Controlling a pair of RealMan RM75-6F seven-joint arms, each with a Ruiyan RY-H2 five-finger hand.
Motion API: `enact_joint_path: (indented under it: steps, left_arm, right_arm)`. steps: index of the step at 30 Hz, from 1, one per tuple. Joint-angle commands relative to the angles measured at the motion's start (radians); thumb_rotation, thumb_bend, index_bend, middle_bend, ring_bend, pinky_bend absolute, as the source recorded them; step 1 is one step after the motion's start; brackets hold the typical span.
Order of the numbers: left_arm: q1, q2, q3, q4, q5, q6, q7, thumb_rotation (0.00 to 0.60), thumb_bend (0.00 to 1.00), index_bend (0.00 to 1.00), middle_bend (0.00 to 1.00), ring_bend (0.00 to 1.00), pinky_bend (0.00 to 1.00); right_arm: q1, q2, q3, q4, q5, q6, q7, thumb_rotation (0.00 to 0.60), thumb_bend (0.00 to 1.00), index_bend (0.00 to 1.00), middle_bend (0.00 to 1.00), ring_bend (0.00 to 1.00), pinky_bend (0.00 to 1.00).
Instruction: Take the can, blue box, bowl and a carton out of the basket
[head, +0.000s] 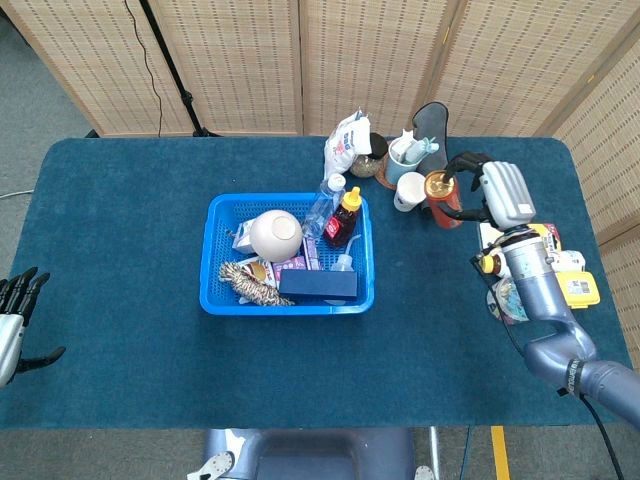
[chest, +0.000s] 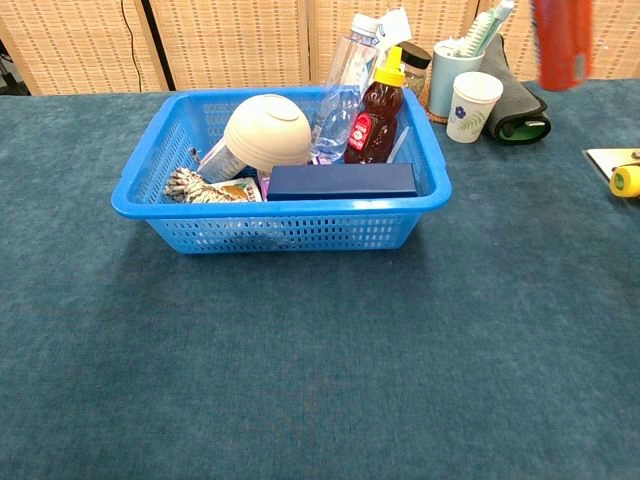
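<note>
My right hand (head: 478, 193) grips the red can (head: 440, 198) upright in the air, right of the blue basket (head: 222, 300) and above the table near the white cup (head: 409, 191). In the chest view only the can's lower part (chest: 562, 42) shows at the top edge; the hand is out of frame there. Inside the basket lie the overturned cream bowl (head: 275, 235), the dark blue box (head: 317, 284) along the front wall, and a carton (head: 245, 238) partly hidden under the bowl. My left hand (head: 14, 322) hangs open at the far left edge.
The basket also holds a clear water bottle (chest: 343, 85), a brown syrup bottle (chest: 377, 110) and a striped bundle (chest: 194, 187). Behind it stand a mug with a toothbrush (chest: 452, 70), a bag (head: 347, 143) and a black case (head: 437, 150). Bottles and small boxes (head: 545, 263) crowd the right edge.
</note>
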Motion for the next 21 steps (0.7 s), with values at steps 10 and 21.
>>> enact_joint_path:
  steps: [10, 21]
  left_arm:
    - [0.003, 0.004, -0.001, -0.001, -0.004, 0.002, -0.008, 0.6, 0.1, 0.0, 0.0, 0.0, 0.0]
    - [0.001, 0.006, -0.003, 0.002, -0.01, -0.003, -0.013, 0.6, 0.1, 0.0, 0.0, 0.0, 0.0]
  right_arm:
    - [-0.012, -0.094, -0.088, 0.102, -0.043, -0.056, 0.056, 0.6, 0.51, 0.48, 0.5, 0.39, 0.56]
    - [-0.002, -0.068, -0.118, 0.079, -0.11, -0.053, 0.098, 0.6, 0.12, 0.0, 0.0, 0.02, 0.4]
